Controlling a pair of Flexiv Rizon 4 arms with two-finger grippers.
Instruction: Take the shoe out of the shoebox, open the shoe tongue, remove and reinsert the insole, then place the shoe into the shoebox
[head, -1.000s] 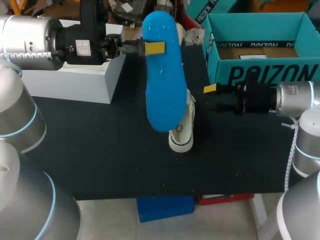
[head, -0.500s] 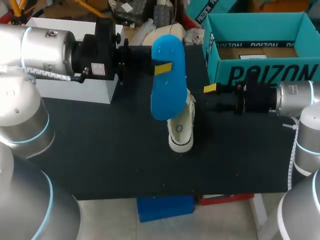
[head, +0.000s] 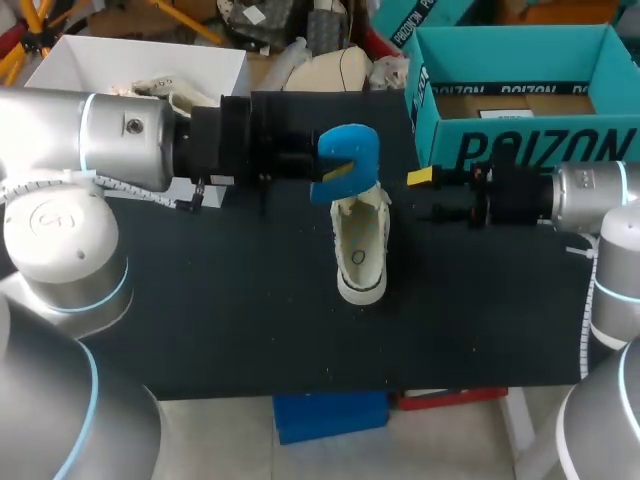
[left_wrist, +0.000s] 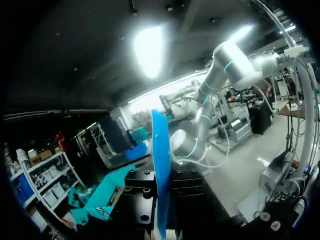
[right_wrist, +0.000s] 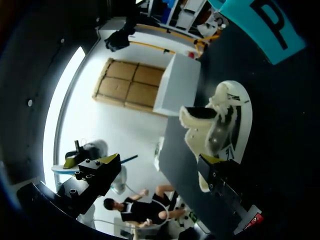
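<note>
Head view: left pincer (head: 335, 172) lowered the insole (head: 348, 148), seemingly onto the shoe (head: 360, 250).

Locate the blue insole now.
In the head view, the blue insole is held in the left claw over the far end of the white shoe, left of the teal shoebox.
</note>
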